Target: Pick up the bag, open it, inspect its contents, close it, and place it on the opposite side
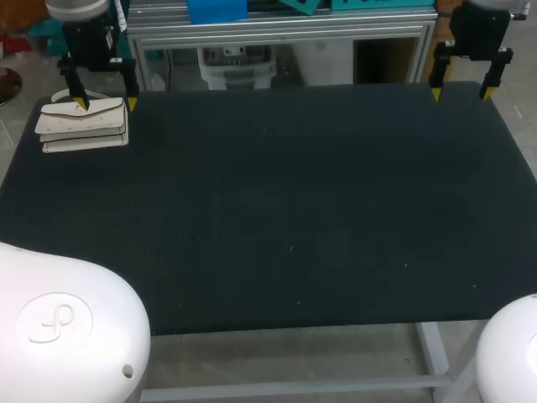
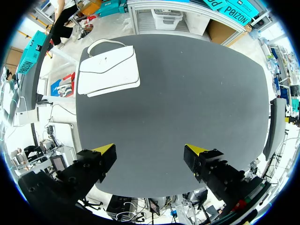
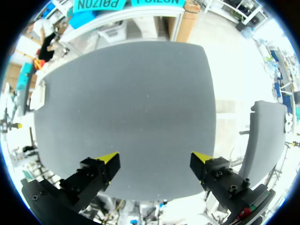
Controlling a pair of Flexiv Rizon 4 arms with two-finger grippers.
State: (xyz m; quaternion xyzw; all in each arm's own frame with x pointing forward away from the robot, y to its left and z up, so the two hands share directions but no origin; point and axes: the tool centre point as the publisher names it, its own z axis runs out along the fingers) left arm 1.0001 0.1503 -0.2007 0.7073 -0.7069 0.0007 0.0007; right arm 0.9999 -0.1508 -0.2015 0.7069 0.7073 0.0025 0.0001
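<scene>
Bag (image 1: 84, 124) lies flat at the far left corner of the table (image 1: 294, 210): white, with a pointed front flap (image 2: 105, 63) and a thin loop handle (image 2: 105, 41). I see my left gripper (image 1: 106, 102) spread wide above that corner, and my right gripper (image 1: 460, 92) spread wide over the far right corner.

The left arm (image 1: 84, 34) comes in from the left side and holds its wrist upright, so the left pincer (image 1: 106, 102) points straight down. Its two yellow-tipped fingers (image 2: 105, 151) stand wide apart. The right arm (image 1: 480, 34) comes in from the right side in the same pose. The right pincer (image 1: 460, 92) also points down, fingers equally spread.
</scene>
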